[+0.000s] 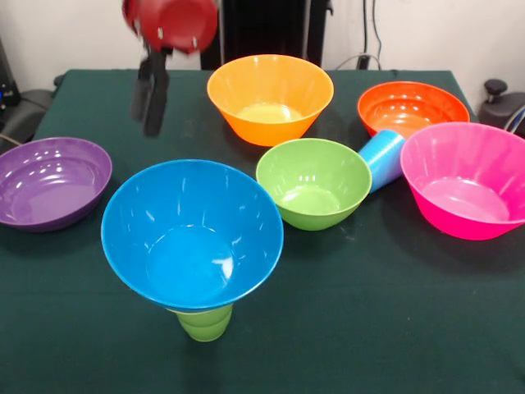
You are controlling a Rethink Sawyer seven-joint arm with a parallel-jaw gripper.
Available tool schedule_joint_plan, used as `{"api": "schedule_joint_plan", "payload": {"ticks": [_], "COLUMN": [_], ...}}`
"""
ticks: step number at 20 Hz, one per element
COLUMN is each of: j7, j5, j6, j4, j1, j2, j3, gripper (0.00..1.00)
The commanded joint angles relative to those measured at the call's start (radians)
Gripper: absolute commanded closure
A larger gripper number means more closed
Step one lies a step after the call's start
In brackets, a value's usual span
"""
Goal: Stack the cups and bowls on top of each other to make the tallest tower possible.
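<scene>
A big blue bowl (192,234) rests on top of the lime green cup (204,322) near the front of the table; only the cup's stepped lower part shows beneath it. The light blue cup (383,158) lies tilted on its side between the green bowl (314,182) and the pink bowl (466,179). Further back stand the yellow-orange bowl (270,97) and the orange bowl (408,107), and the purple bowl (51,181) sits at the left. My gripper (151,100) hangs from the red arm at the back left, above the cloth, holding nothing and away from every bowl.
A dark green cloth (369,328) covers the table. Dark equipment sits off the table at the left edge (20,115) and the right edge (502,105). Cables run along the white wall behind.
</scene>
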Motion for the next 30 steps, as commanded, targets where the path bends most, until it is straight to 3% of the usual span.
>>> {"api": "schedule_joint_plan", "payload": {"ticks": [1,9,15,22,26,30], "j7": [0.044,0.204,0.335,0.411,0.43,0.437], "j5": [0.014,0.04,0.063,0.114,0.137,0.144], "j6": [0.304,0.527,0.615,0.701,0.678,0.616], "j4": [-0.11,-0.275,-0.517,-0.771,-0.809,-0.769], "j1": [0.004,0.077,0.15,0.162,0.165,0.173], "j2": [-0.069,0.002,0.179,0.34,0.387,0.398], "j3": [0.032,-0.01,-0.092,-0.171,-0.195,-0.202], "gripper": [0.0,0.0,0.0,0.0,0.0,0.0]}}
